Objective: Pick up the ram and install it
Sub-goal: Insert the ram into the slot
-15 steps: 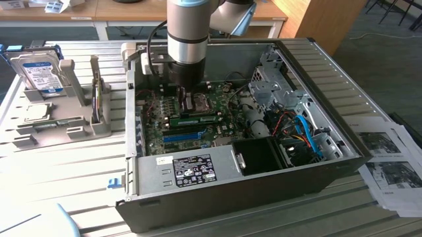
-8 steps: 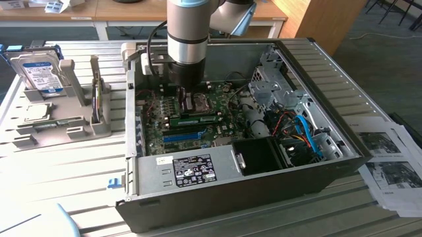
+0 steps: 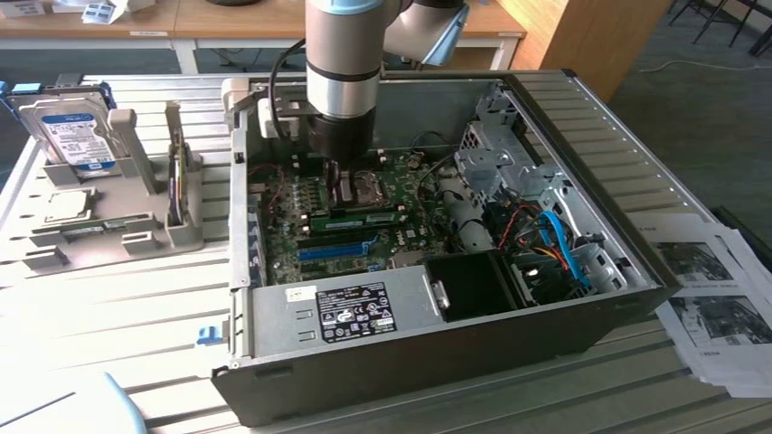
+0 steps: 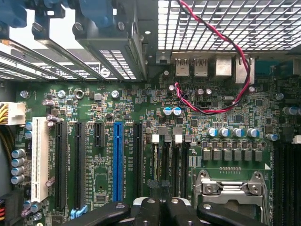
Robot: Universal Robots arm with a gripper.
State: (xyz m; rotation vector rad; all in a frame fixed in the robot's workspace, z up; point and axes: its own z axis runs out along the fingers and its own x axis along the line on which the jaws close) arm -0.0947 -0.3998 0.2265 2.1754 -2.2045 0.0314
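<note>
My pincer (image 4: 162, 207) is clenched shut, holding nothing, low over the motherboard (image 4: 141, 117) inside the open computer case (image 3: 627, 226). One ram stick (image 3: 362, 220) sits on that board; one blue slot (image 4: 117, 160) beside four black ones.

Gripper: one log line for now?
gripper shut | above motherboard, inside case | ram on motherboard, near gripper | held: cannot tell

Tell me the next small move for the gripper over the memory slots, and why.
Probably a short, straight press downward. The gripper is shut and sits in line with the black slots with white latches. A thin edge standing in one slot looks like the ram, though I cannot tell whether it is fully seated.
</note>
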